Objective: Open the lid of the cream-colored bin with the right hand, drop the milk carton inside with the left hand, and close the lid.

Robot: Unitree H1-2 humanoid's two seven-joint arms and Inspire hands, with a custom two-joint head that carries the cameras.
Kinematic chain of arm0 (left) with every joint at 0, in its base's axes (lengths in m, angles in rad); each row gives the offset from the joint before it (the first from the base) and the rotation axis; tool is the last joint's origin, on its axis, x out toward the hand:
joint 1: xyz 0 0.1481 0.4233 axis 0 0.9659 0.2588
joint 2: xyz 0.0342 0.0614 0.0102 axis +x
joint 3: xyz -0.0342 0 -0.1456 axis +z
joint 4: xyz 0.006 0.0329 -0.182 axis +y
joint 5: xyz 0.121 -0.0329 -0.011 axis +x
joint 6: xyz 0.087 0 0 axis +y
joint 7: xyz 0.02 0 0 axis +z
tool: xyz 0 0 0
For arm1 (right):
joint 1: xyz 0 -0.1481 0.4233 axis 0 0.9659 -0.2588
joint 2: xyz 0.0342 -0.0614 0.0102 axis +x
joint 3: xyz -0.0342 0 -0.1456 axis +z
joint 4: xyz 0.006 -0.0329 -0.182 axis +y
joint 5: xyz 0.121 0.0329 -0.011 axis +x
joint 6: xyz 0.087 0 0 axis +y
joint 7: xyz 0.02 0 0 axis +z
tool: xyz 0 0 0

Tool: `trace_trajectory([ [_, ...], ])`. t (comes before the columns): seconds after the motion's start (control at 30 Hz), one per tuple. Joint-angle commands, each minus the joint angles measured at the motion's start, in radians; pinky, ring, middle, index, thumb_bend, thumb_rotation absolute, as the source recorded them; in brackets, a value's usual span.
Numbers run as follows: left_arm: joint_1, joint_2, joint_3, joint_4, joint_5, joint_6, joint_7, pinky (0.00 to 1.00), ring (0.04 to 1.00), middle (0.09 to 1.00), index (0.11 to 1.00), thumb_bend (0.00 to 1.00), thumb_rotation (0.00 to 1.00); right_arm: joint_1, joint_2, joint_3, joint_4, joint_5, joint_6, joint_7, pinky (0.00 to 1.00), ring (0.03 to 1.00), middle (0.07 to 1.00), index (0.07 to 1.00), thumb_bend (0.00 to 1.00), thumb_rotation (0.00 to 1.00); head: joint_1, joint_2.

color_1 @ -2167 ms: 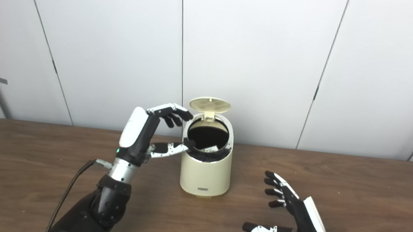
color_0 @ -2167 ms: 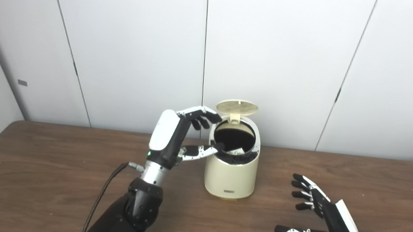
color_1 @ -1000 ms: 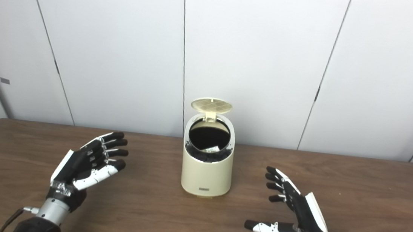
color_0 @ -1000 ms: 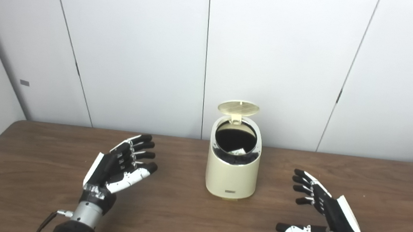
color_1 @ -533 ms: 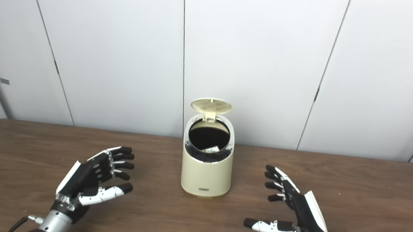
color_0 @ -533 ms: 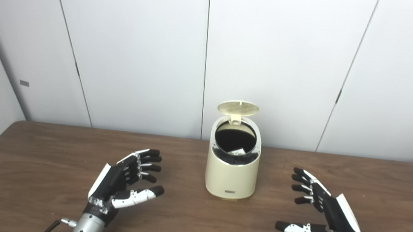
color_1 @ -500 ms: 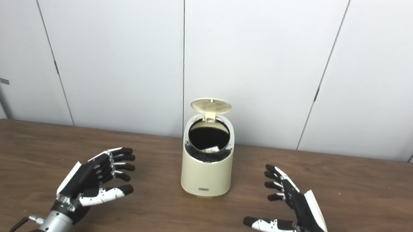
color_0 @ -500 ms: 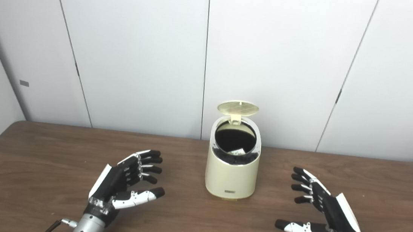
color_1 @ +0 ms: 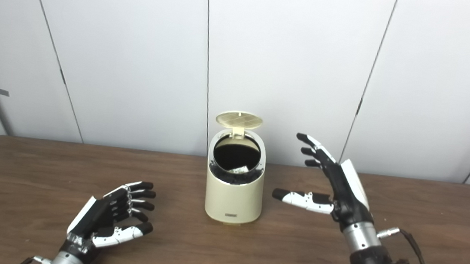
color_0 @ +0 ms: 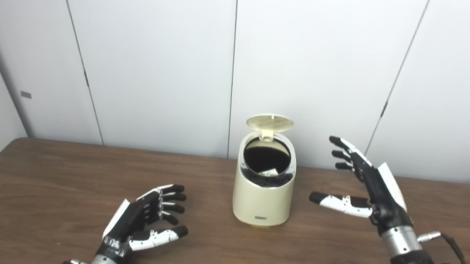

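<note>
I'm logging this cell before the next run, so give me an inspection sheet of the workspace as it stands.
Surface: brown wooden table, no spills seen.
Job's things: cream-colored bin upright at centre; lid hinged open at the back; milk carton partly visible inside.
Clutter: nothing seen.
Hands: left hand open, low over the table, holding nothing; right hand open, raised beside the bin, apart from it.
Cables: black cable at the right wrist.
Surroundings: white wall panels behind the table.
</note>
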Motion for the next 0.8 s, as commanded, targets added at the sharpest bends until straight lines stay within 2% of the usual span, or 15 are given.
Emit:
trace_trajectory([
  [0.0,-0.014,0.009,0.004,-0.004,-0.002,-0.049,-0.002,0.57,0.676,0.757,0.82,0.76,0.16,-0.083,-0.022,0.003,-0.035,0.006,0.019,0.026,0.78,0.852,0.865,0.848,0.81,0.38,0.0,-0.001],
  [0.07,-0.011,0.011,0.001,0.001,0.004,-0.049,-0.003,0.57,0.669,0.753,0.815,0.75,0.16,-0.127,-0.026,0.016,-0.031,0.017,0.05,0.057,0.81,0.864,0.861,0.853,0.79,0.35,-0.001,-0.003],
  [0.2,-0.004,0.006,-0.003,0.0,0.017,-0.044,0.002,0.57,0.663,0.747,0.808,0.76,0.17,-0.186,-0.019,0.044,-0.027,-0.013,0.121,0.078,0.8,0.866,0.863,0.845,0.82,0.39,0.004,-0.005],
  [0.23,-0.003,0.005,-0.003,0.0,0.019,-0.044,0.003,0.57,0.662,0.745,0.807,0.76,0.17,-0.197,-0.021,0.051,-0.025,-0.023,0.125,0.078,0.75,0.843,0.851,0.835,0.83,0.38,0.004,-0.005],
  [0.33,0.001,0.003,-0.002,-0.003,0.014,-0.042,0.003,0.57,0.666,0.749,0.811,0.76,0.17,-0.237,-0.031,0.074,-0.019,-0.05,0.153,0.091,0.71,0.823,0.842,0.829,0.85,0.37,0.004,-0.005],
  [0.43,-0.001,0.003,0.0,-0.003,0.019,-0.044,0.007,0.58,0.664,0.746,0.81,0.76,0.17,-0.274,-0.045,0.092,-0.005,-0.047,0.177,0.133,0.73,0.859,0.874,0.854,0.84,0.37,0.004,-0.005],
  [0.57,-0.006,0.004,-0.001,0.002,0.004,-0.047,-0.003,0.57,0.661,0.746,0.809,0.75,0.16,-0.306,-0.065,0.11,-0.005,-0.044,0.192,0.181,0.77,0.873,0.88,0.862,0.82,0.28,0.006,-0.006],
  [0.67,-0.007,0.005,-0.004,0.007,0.0,-0.052,-0.012,0.57,0.658,0.747,0.81,0.74,0.16,-0.332,-0.09,0.146,-0.015,-0.098,0.219,0.216,0.76,0.882,0.892,0.873,0.78,0.35,0.008,-0.008],
  [0.77,-0.007,0.004,-0.004,0.011,0.004,-0.054,-0.012,0.57,0.657,0.742,0.806,0.74,0.16,-0.351,-0.104,0.172,-0.021,-0.151,0.241,0.229,0.74,0.927,0.897,0.845,0.75,0.41,0.007,-0.008],
])
